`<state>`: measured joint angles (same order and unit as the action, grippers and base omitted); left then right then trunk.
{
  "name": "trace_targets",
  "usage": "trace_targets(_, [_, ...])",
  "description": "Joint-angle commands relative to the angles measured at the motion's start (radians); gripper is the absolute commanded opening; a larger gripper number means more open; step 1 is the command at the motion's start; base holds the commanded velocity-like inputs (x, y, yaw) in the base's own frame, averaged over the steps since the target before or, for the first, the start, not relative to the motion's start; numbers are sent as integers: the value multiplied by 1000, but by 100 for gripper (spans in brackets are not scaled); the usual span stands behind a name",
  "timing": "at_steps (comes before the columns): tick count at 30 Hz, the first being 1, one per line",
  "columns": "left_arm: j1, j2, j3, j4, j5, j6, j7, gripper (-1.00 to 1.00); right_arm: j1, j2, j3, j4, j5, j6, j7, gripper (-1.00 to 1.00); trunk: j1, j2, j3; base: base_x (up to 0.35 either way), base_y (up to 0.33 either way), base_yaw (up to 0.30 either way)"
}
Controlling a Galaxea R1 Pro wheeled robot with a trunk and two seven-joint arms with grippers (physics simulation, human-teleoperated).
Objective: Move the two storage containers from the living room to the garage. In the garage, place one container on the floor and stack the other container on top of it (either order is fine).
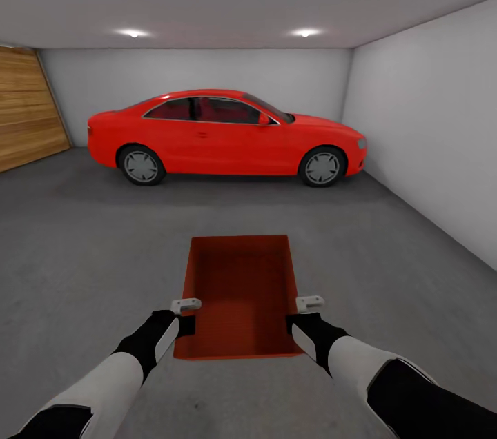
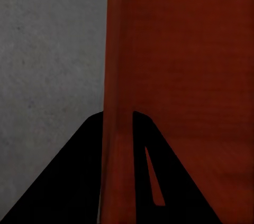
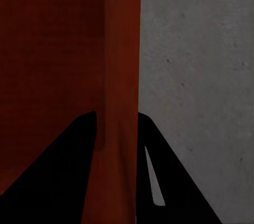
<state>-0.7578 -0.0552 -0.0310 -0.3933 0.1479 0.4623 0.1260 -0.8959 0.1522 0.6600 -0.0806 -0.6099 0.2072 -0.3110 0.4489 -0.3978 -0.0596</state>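
Now, orange-red container (image 1: pixel 238 294) over garage floor (image 1: pixel 83 252), left claw (image 1: pixel 185 315) and right claw (image 1: pixel 301 313) each pinching a side wall.

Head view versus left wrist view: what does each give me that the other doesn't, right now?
Only the head view: the red car, the wooden panel door, and the right gripper on the container's right wall.

Only the left wrist view: the left gripper's fingers straddling the wall, one on each side.

Both: the storage container, the left gripper and the concrete floor.
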Motion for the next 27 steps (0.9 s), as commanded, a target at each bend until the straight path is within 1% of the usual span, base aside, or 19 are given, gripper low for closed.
trace_targets(1, [0,-8,5,1,-25,10,14,-100,-1,1,-11,-33,30,8,-10,-100,1,-2,-2,323,0,0])
trace_targets(25, [0,-8,5,1,-25,9,14,-100,-1,1,-11,-33,30,7,-10,-100,1,-2,-2,323,0,0])
trace_targets(27, [0,-8,5,1,-25,10,14,-100,-1,3,-11,-33,30,7,-11,-100,1,-2,-2,323,0,-181])
